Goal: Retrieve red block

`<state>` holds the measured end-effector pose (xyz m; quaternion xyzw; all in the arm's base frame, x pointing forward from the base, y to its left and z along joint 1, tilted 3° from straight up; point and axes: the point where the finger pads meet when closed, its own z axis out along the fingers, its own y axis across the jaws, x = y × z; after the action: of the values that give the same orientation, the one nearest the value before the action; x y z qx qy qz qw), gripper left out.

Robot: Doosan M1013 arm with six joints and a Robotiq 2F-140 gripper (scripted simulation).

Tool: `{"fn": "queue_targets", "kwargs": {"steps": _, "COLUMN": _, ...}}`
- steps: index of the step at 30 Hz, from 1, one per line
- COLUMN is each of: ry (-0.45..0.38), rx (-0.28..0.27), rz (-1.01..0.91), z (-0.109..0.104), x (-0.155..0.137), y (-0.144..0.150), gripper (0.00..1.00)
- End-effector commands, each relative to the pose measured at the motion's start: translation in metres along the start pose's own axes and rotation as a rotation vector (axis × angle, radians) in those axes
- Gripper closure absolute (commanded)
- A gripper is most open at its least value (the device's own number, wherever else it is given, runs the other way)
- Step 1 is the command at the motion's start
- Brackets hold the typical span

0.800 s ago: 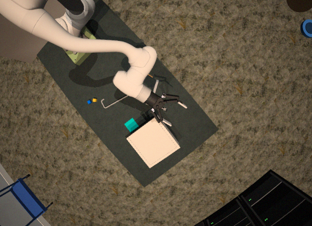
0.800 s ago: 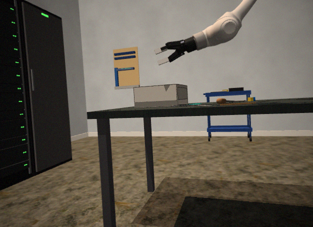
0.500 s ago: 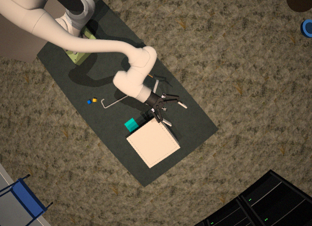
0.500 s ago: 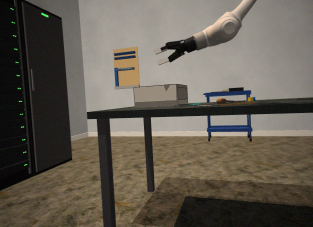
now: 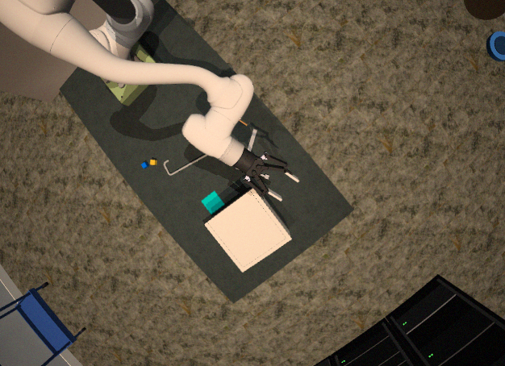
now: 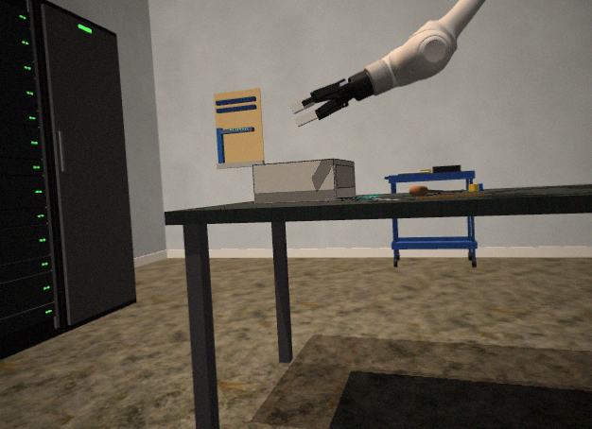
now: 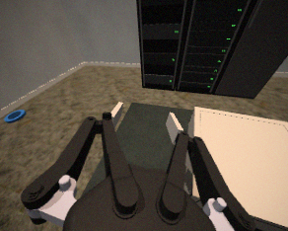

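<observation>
The beige cabinet (image 5: 248, 231) (image 6: 296, 178) (image 7: 247, 158) stands on the dark table (image 5: 122, 146) (image 6: 382, 209). The teal square (image 5: 211, 201) lies flat against the cabinet's upper-left side. The red block is hidden in every view. My gripper (image 5: 284, 186) (image 6: 301, 112) (image 7: 145, 114) hangs high above the table, just beyond the cabinet's upper corner. Its fingers are apart with nothing between them. A grey hook tool (image 5: 179, 168) lies on the table to the left of the arm, away from the gripper.
A small blue cube (image 5: 144, 164) and a yellow cube (image 5: 152, 161) lie left of the hook tool. A pale stick (image 5: 252, 139) and an orange-handled tool (image 6: 418, 190) lie near the arm. Black server racks (image 7: 197, 44) stand beyond the table's end.
</observation>
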<state>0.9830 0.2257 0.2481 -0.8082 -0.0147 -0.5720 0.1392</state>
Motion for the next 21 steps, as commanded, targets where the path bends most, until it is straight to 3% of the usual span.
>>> {"fn": "queue_targets", "kwargs": {"steps": 1, "ry": -0.126, "rx": -0.072, "rz": -0.01, "z": -0.011, "x": -0.023, "y": 0.022, "gripper": 1.0}}
{"fn": "queue_targets", "kwargs": {"steps": 2, "ry": -0.186, "rx": -0.101, "rz": -0.013, "z": -0.019, "x": -0.035, "y": 0.03, "gripper": 1.0}}
{"fn": "queue_targets", "kwargs": {"steps": 3, "ry": -0.186, "rx": -0.101, "rz": -0.013, "z": -0.019, "x": -0.035, "y": 0.03, "gripper": 1.0}}
{"fn": "queue_targets", "kwargs": {"steps": 4, "ry": -0.254, "rx": -0.13, "rz": -0.015, "z": -0.028, "x": -0.049, "y": 0.039, "gripper": 1.0}}
{"fn": "queue_targets", "kwargs": {"steps": 5, "ry": -0.254, "rx": -0.13, "rz": -0.015, "z": -0.028, "x": -0.049, "y": 0.039, "gripper": 1.0}}
{"fn": "queue_targets", "kwargs": {"steps": 6, "ry": -0.328, "rx": -0.16, "rz": -0.016, "z": -0.041, "x": -0.064, "y": 0.047, "gripper": 1.0}}
{"fn": "queue_targets", "kwargs": {"steps": 10, "ry": -0.328, "rx": -0.16, "rz": -0.016, "z": -0.041, "x": -0.064, "y": 0.047, "gripper": 1.0}}
{"fn": "queue_targets", "kwargs": {"steps": 12, "ry": -0.491, "rx": -0.216, "rz": -0.016, "z": -0.076, "x": -0.094, "y": 0.061, "gripper": 1.0}}
{"fn": "queue_targets", "kwargs": {"steps": 14, "ry": -0.491, "rx": -0.216, "rz": -0.016, "z": -0.076, "x": -0.094, "y": 0.061, "gripper": 1.0}}
{"fn": "queue_targets", "kwargs": {"steps": 15, "ry": -0.576, "rx": -0.239, "rz": -0.015, "z": -0.097, "x": -0.109, "y": 0.066, "gripper": 1.0}}
{"fn": "queue_targets", "kwargs": {"steps": 16, "ry": -0.576, "rx": -0.239, "rz": -0.015, "z": -0.097, "x": -0.109, "y": 0.066, "gripper": 1.0}}
{"fn": "queue_targets", "kwargs": {"steps": 17, "ry": -0.661, "rx": -0.259, "rz": -0.014, "z": -0.12, "x": -0.122, "y": 0.07, "gripper": 1.0}}
{"fn": "queue_targets", "kwargs": {"steps": 19, "ry": -0.661, "rx": -0.259, "rz": -0.014, "z": -0.12, "x": -0.122, "y": 0.07, "gripper": 1.0}}
{"fn": "queue_targets", "kwargs": {"steps": 20, "ry": -0.745, "rx": -0.275, "rz": -0.011, "z": -0.145, "x": -0.134, "y": 0.071, "gripper": 1.0}}
{"fn": "queue_targets", "kwargs": {"steps": 21, "ry": -0.745, "rx": -0.275, "rz": -0.011, "z": -0.145, "x": -0.134, "y": 0.071, "gripper": 1.0}}
